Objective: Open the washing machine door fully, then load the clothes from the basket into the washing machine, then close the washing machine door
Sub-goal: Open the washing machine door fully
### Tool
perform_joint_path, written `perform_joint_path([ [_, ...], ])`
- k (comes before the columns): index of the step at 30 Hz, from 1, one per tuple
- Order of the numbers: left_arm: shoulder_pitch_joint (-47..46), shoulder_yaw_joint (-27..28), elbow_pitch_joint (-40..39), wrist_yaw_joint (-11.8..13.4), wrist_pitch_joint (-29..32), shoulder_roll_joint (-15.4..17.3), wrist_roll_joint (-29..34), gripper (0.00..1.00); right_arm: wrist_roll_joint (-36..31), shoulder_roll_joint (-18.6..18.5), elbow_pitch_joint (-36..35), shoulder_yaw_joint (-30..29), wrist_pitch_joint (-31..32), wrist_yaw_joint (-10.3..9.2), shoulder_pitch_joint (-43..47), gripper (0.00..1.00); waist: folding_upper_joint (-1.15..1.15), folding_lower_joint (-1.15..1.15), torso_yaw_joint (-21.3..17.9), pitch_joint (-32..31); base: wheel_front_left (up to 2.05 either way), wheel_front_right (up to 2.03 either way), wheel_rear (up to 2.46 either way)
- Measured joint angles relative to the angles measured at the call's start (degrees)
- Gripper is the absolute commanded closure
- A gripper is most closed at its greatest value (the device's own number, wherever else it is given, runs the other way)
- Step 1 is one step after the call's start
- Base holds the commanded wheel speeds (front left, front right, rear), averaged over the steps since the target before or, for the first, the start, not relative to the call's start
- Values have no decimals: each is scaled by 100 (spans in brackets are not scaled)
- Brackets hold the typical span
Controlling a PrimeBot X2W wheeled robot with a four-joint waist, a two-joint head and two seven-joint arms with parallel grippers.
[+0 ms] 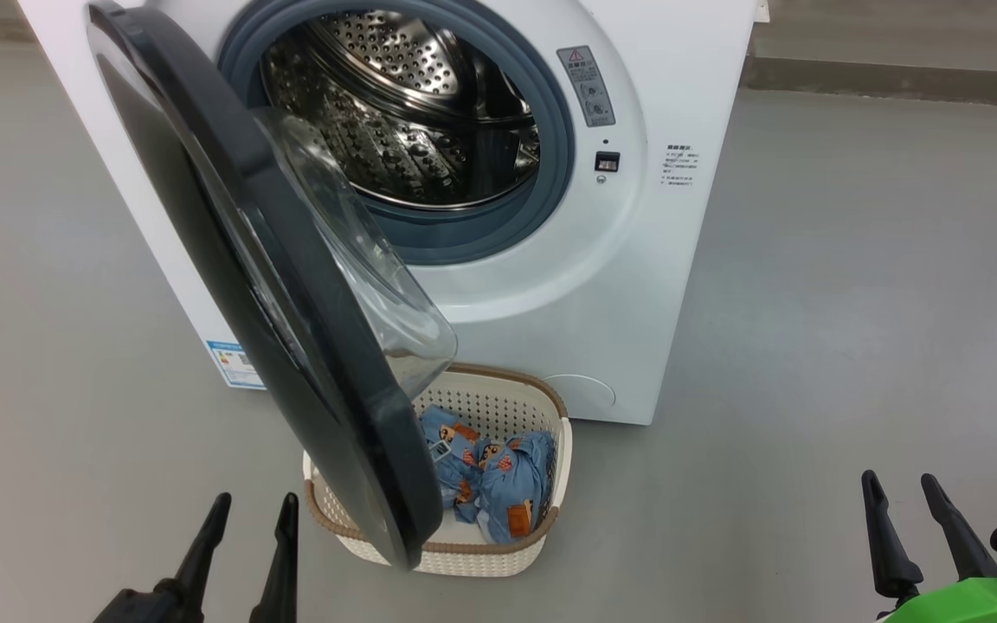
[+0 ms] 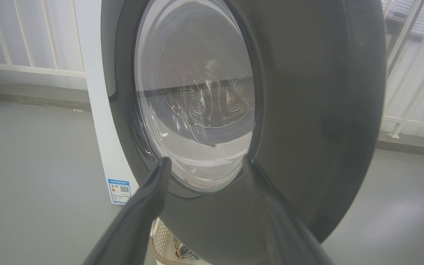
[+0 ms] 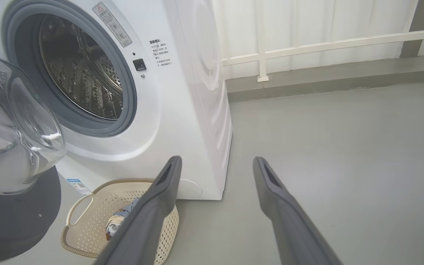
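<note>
The white washing machine [image 1: 602,285] stands ahead with its steel drum [image 1: 403,112] exposed. Its black-rimmed door [image 1: 273,285] hangs partly open, swung out over the left half of the cream basket [image 1: 498,554] on the floor. Light-blue printed clothes [image 1: 494,484] lie in the basket. My left gripper [image 1: 254,512] is open at the lower left, just left of the door's lower edge; the left wrist view shows the door's outer face [image 2: 307,110] close ahead. My right gripper [image 1: 903,489] is open at the lower right, well clear of the basket [image 3: 94,217].
Grey floor [image 1: 853,303] spreads to the right and left of the machine. A white railing [image 3: 326,44] and low kerb run behind it. A blue label [image 1: 234,363] sits low on the machine's front.
</note>
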Motion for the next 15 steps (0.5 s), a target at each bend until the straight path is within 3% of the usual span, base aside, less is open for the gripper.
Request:
perform_joint_path([
  [9, -1, 51, 29, 0, 0, 0, 0, 0, -87, 66, 20, -40, 0, 1, 7, 0, 0, 0, -9, -1, 0, 0, 0],
  [10, -1, 62, 27, 0, 0, 0, 0, 67, -88, 71, 19, -41, 0, 1, 8, 0, 0, 0, -10, -4, 0, 0, 0],
  [11, -1, 89, 22, 0, 0, -2, 0, 86, -88, 77, 18, -42, 0, 1, 8, 0, 0, 0, -11, -5, 0, 0, 0],
  [12, -1, 133, -10, 0, 0, -5, 0, 100, -88, 81, 18, -42, 0, 1, 9, 0, 0, 0, -9, -7, 0, 0, 0],
  [15, -8, 315, -265, 0, 0, -87, -125, 100, -88, 96, 14, -42, 0, 1, 10, 0, 0, 0, 0, -9, 0, 0, 0],
])
